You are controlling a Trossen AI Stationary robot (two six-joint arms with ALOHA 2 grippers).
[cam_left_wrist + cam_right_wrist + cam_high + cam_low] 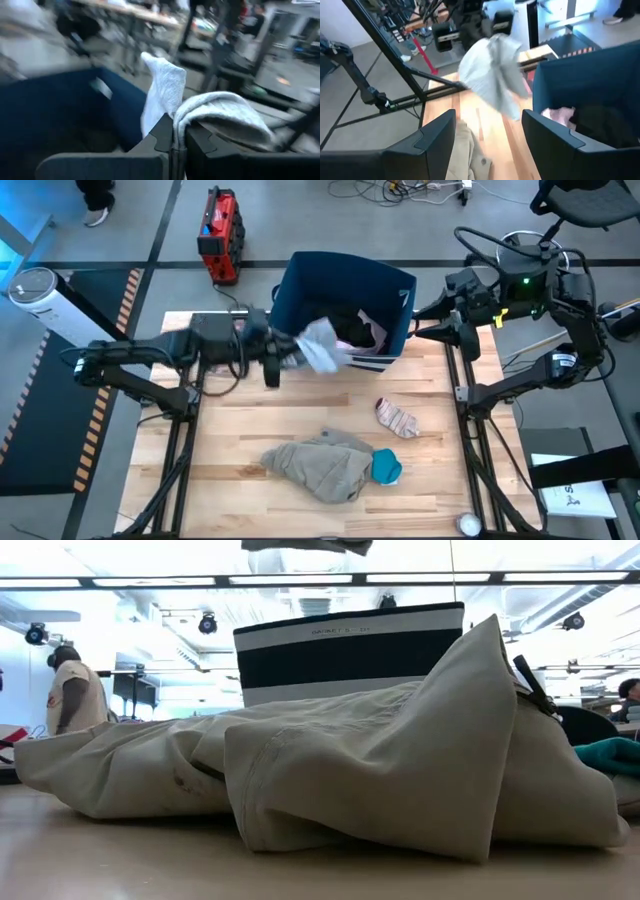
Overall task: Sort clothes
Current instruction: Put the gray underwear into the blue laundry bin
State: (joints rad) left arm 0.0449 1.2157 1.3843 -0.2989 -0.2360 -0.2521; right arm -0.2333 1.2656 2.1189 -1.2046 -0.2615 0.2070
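My left gripper (pixel 296 355) is shut on a pale grey-white garment (pixel 322 347), held in the air at the near left corner of the navy bin (pixel 345 300). It also shows in the right wrist view (pixel 492 75). Pink and black clothes (pixel 362 332) lie inside the bin. A grey-beige garment (pixel 320 465), a teal piece (pixel 386 466) and a striped pinkish sock (pixel 398 418) lie on the table. My right gripper (pixel 487 132) is open and empty at the bin's right side. My left gripper pinches a fold of the pale garment (pixel 176 131) between its two shut fingers, coming level from the table's left. The cloth rises out of the fingers and flops over both sides, lifted clear of the table and slack.
The wooden table (pixel 240 430) has bare room at the left and along the near edge. A red tool case (pixel 218 235) stands on the floor behind the table. A person (pixel 72 690) stands in the room beyond.
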